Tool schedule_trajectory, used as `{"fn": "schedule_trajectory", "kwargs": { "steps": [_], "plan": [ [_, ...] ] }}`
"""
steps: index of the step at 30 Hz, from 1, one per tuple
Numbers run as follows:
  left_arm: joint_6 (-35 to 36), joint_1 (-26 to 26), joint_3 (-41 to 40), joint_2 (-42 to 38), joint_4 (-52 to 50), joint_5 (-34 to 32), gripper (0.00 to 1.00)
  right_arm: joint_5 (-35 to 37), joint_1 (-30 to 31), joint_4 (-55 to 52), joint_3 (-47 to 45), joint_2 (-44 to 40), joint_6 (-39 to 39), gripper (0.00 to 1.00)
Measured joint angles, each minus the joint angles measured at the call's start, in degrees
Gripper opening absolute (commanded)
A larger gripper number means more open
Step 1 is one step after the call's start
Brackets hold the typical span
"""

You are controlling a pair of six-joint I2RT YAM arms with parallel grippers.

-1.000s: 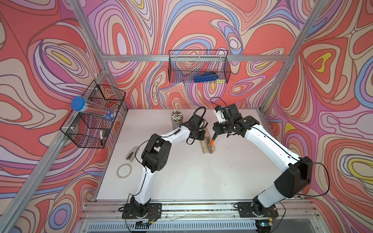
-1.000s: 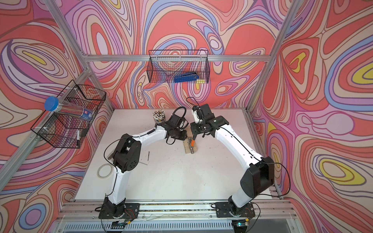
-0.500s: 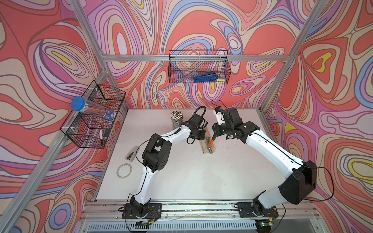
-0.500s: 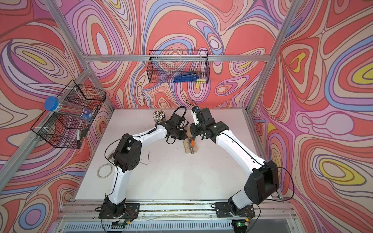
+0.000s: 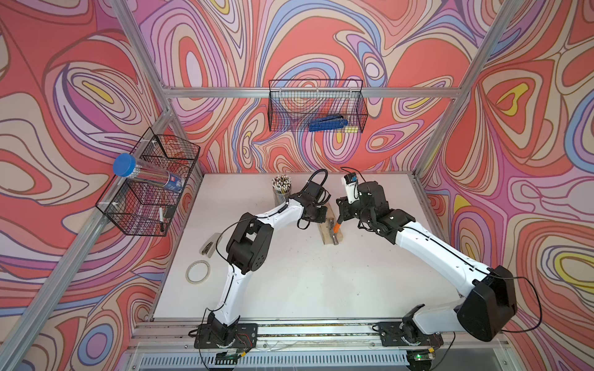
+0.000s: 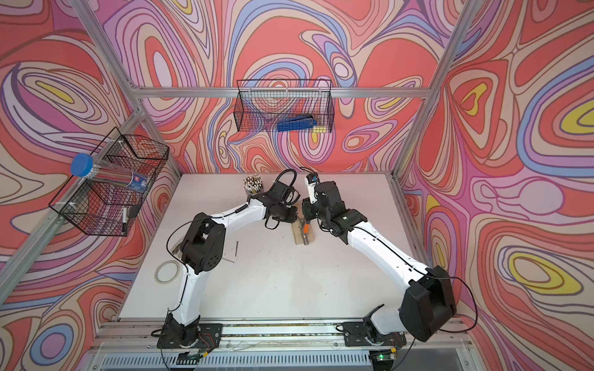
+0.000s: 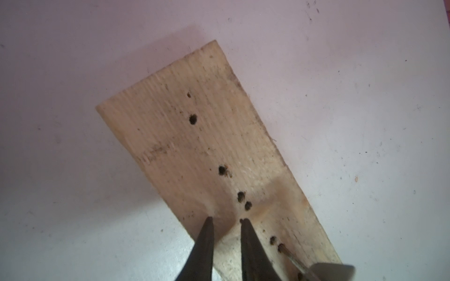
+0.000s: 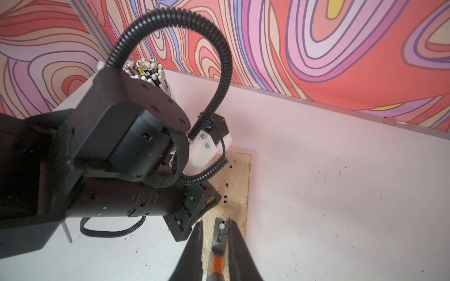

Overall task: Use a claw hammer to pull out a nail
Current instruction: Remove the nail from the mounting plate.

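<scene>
Right fingers point(image 8: 237, 250) gripping the hammer point(image 8: 219, 265) are hooking the nail point(image 8: 221, 226); left fingers point(image 7: 204, 243), slightly parted, are pinning the board point(image 7: 194, 146); lever slowly.

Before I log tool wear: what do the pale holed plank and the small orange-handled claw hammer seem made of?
Pale holed plank: bare, unfinished wood, judging by the straight grain and rough edges. Small orange-handled claw hammer: dull grey head, likely steel; the orange grip looks like plastic or rubber.
</scene>
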Motion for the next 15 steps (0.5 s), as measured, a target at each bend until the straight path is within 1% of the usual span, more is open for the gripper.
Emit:
{"fn": "schedule_trajectory", "kwargs": {
  "steps": [8, 15],
  "plan": [
    [-0.02, 0.02, 0.00, 0.00, -0.07, -0.33, 0.21, 1.31, 0.70, 6.69, -6.05, -3.48, 0.04, 0.00],
    [-0.02, 0.02, 0.00, 0.00, -0.11, -0.39, 0.20, 2.16, 1.11, 9.49, -8.63, -5.11, 0.13, 0.00]
  ]
}}
